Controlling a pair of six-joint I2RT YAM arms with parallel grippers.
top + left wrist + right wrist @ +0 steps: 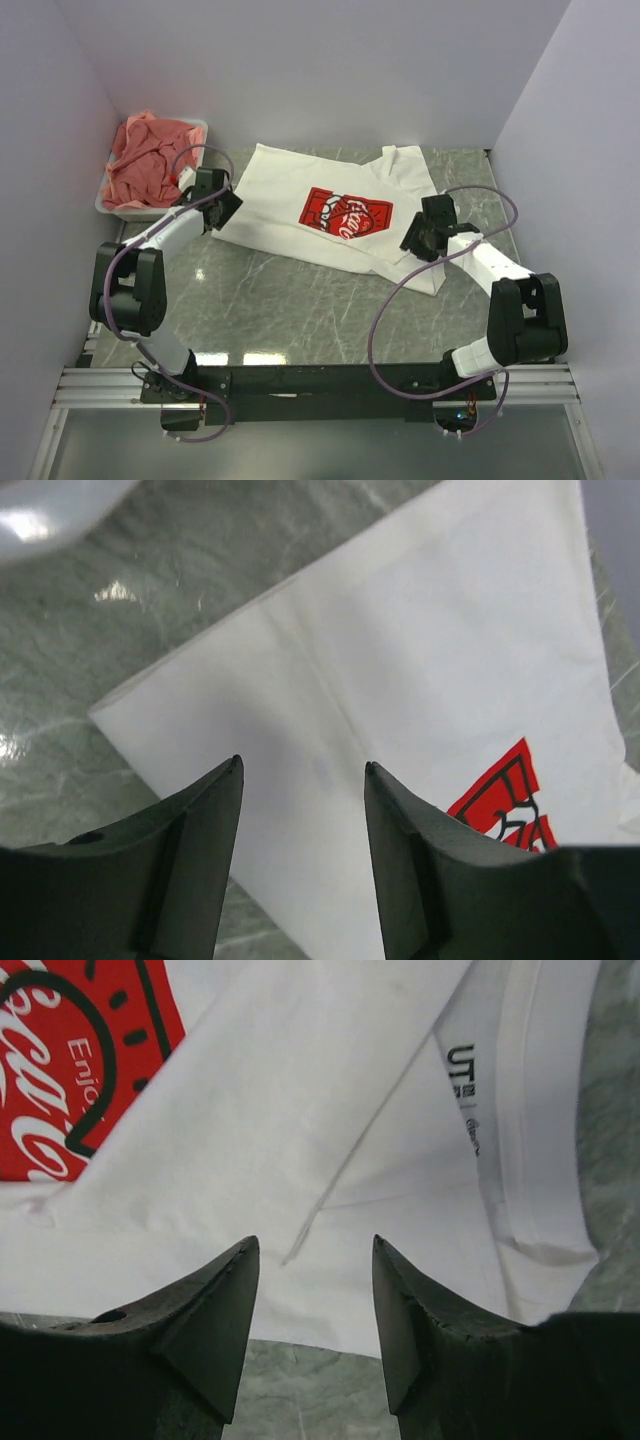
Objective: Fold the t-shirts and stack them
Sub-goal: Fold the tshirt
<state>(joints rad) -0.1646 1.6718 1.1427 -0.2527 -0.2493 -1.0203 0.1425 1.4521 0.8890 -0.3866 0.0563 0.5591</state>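
The white t-shirt with a red chest print lies spread on the table, partly folded at its right end. My left gripper is open over the shirt's left edge; in the left wrist view white cloth and some grey tabletop show between the jaws. My right gripper is open over the shirt's right side; in the right wrist view it hangs over the collar end of the shirt, near its edge. Salmon-pink shirts lie bunched in the tub.
The white plastic tub stands at the back left, close to my left arm. White walls close in the table on three sides. Grey marble tabletop shows in front of the shirt.
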